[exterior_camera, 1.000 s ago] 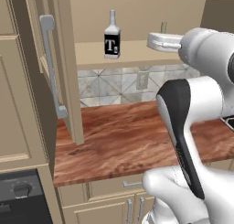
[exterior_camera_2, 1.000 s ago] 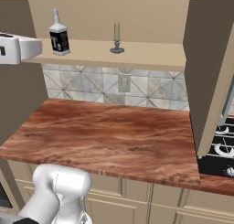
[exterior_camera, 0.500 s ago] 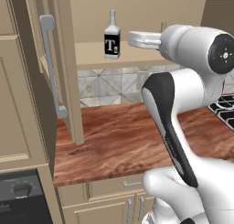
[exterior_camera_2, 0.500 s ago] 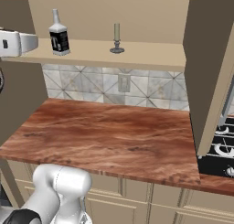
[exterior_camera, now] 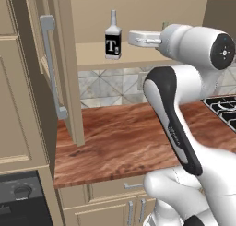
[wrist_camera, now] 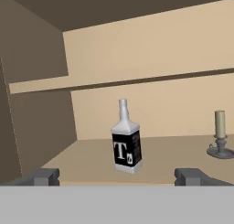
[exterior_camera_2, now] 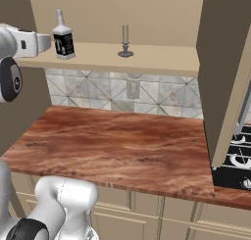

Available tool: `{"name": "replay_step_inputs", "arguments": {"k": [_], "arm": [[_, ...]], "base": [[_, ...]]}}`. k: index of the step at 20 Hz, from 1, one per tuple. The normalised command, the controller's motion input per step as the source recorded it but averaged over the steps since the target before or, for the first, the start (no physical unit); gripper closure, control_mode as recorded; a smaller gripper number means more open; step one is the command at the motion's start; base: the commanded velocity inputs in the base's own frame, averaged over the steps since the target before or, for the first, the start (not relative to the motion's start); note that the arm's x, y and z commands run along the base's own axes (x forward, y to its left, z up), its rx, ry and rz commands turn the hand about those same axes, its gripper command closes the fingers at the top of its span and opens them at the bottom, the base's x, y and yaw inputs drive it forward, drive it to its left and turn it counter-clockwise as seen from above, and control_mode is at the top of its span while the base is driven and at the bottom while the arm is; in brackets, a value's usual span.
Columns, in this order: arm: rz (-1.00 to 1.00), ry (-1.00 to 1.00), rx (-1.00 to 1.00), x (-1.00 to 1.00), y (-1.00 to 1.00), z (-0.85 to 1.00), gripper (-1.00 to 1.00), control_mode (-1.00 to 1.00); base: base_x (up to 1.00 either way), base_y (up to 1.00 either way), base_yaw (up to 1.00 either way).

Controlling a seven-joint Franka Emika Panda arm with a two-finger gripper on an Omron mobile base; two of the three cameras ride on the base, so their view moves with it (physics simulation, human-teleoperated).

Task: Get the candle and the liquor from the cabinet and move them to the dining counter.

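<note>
The liquor (exterior_camera: 113, 37) stands upright on the tan shelf (exterior_camera_2: 162, 59) of the cabinet (exterior_camera: 55, 68), whose door hangs open to one side with its long silver bar handle (exterior_camera: 51, 67) facing out. It is a small square bottle with a white body and neck and a black label with a white "T". In the right base view the liquor (exterior_camera_2: 62, 37) sits toward the left end of the shelf, and the candle (exterior_camera_2: 125, 42), a thin pale taper in a small dark holder with a round base, stands upright on the same shelf, well apart from the liquor and to its right. The pincer (wrist_camera: 117, 176) is held level in front of the shelf with its jaws wide apart and nothing between them; in the hand view its two dark fingertips (wrist_camera: 42, 176) flank the liquor (wrist_camera: 125, 141), which stands further back on the shelf and is not touched. The candle (wrist_camera: 220, 136) appears at the right edge of that view, beyond the liquor. In the left base view the pincer (exterior_camera: 138, 38) reaches in just beside the liquor, at about the height of its body. Below the shelf lie a tiled backsplash (exterior_camera_2: 117, 91) and a reddish-brown wood-grain worktop (exterior_camera_2: 122, 151).
</note>
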Motion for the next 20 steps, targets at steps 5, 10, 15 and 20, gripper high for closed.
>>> {"name": "replay_step_inputs", "arguments": {"k": [5,10,15,20], "arm": [[0.00,0.00,0.00,0.10,0.00,0.00,-1.00,-1.00],[0.00,0.00,0.00,0.17,0.00,-0.01,-1.00,-1.00],[0.00,0.00,0.00,0.19,0.00,-0.06,-1.00,-1.00],[0.00,0.00,0.00,0.21,0.00,-0.05,-1.00,-1.00]], "base": [[0.00,0.00,0.00],[0.00,0.00,0.00],[0.00,0.00,0.00],[0.00,0.00,0.00]]}}
